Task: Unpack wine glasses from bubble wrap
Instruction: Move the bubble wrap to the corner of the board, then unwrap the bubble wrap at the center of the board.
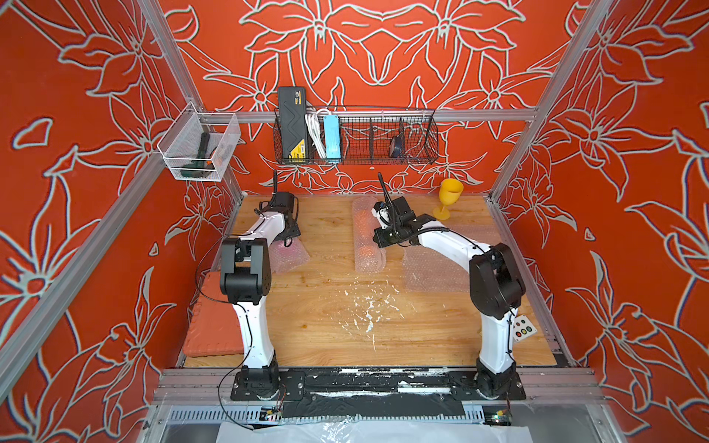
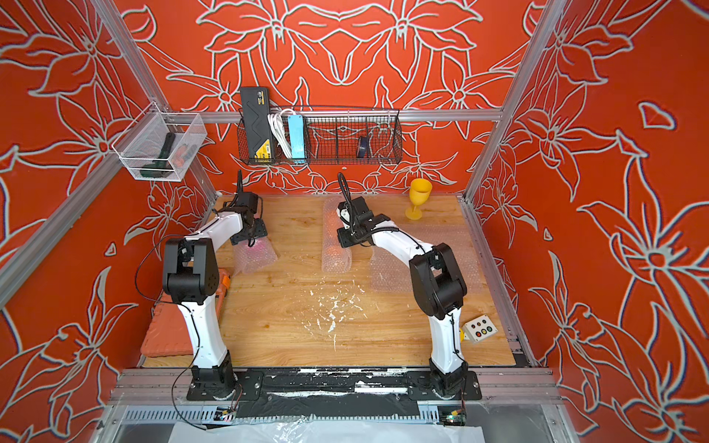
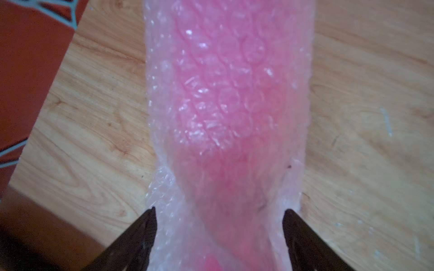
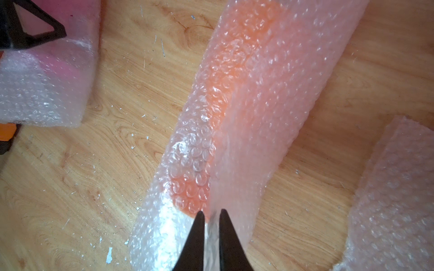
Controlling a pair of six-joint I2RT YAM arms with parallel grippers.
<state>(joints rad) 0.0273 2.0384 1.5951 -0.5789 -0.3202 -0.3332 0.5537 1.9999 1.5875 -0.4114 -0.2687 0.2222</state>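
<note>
So, left gripper point(image 3: 218, 209) sits spread wide around the pink roll point(image 3: 230, 93) on the table point(image 1: 326, 326) left side, right gripper point(image 4: 211, 214) pinches the orange roll point(image 4: 234, 105) mid-table, yellow goblet point(image 1: 450, 190) stands bare at the back

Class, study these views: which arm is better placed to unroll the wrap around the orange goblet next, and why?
Right. The right gripper is pinched on the loose edge of the orange roll; the left gripper stands open astride the pink roll.
</note>
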